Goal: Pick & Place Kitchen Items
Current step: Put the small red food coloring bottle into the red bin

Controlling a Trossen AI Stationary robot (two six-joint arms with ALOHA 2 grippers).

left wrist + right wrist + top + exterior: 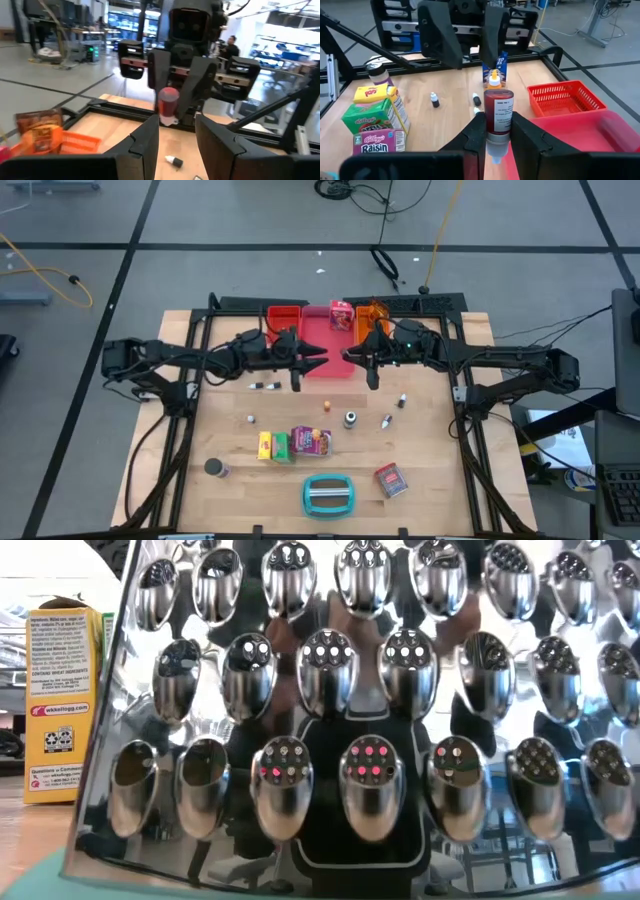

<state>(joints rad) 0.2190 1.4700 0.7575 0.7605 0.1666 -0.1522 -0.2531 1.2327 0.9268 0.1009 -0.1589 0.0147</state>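
One camera hangs high up and looks down on the whole wooden table [430, 430] and both arms. One camera sits low at table height, so close to the shiny grater [380, 710] that it fills almost the whole picture; a yellow box [62, 700] peeks in beside it. Each wrist camera looks out past its own fingers, toward the other arm. Both wrist views share the red bottle [498, 117] and the small dropper bottles on the table.
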